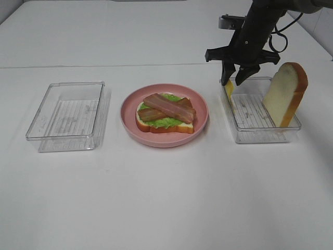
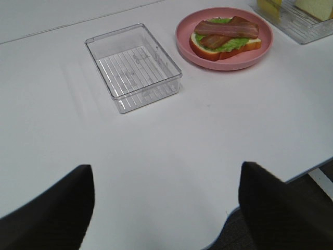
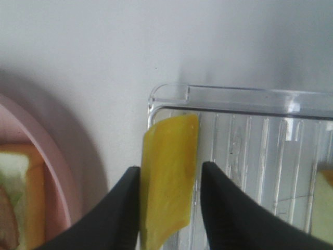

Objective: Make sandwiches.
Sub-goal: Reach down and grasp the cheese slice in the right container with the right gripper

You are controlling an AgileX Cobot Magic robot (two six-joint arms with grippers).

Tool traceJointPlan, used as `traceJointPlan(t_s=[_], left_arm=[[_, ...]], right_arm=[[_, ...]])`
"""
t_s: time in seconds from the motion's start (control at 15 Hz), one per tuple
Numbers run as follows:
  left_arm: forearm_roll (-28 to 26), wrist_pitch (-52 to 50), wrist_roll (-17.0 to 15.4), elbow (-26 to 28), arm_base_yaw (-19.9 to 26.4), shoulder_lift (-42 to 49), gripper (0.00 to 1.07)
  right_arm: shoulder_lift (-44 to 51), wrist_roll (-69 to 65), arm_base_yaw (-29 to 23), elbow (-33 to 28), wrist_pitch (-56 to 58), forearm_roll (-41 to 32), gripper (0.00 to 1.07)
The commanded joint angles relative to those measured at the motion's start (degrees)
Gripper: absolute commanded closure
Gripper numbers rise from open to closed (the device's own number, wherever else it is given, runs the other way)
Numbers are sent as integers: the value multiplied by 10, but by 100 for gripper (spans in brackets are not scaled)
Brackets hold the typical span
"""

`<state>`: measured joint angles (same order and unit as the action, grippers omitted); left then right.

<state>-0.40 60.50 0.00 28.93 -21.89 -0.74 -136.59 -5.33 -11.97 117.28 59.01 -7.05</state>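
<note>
A sandwich base [image 1: 165,121] lies on the pink plate [image 1: 200,112]: a white bread slice with green lettuce and two crossed brown bacon strips [image 1: 169,107]. It also shows in the left wrist view [image 2: 225,37]. My right gripper [image 1: 234,82] is at the far-left corner of the right clear tray [image 1: 260,133]. It is closing on a yellow cheese square [image 3: 170,156], which stands on edge there [image 1: 229,89]. A second bread slice [image 1: 285,94] leans upright in that tray. My left gripper [image 2: 166,174] is open and empty, high over bare table.
An empty clear tray [image 1: 67,117] sits left of the plate and shows in the left wrist view [image 2: 132,65]. The table's front edge [image 2: 312,169] runs near the left gripper. The right arm's cables hang above the right tray.
</note>
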Motion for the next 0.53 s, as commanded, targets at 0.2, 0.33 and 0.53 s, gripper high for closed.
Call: traceJointPlan(t_s=[0.2,0.33,0.53], left_arm=[[-2,-6,0,-2,1,3,33],[-2,-6,0,-2,1,3,33],[-2,-6,0,-2,1,3,33]], right_arm=[[-2,6,1,1,17,7,92],[-2,10,1,1,23,6,107],[7,17,1,1,28,3,107]])
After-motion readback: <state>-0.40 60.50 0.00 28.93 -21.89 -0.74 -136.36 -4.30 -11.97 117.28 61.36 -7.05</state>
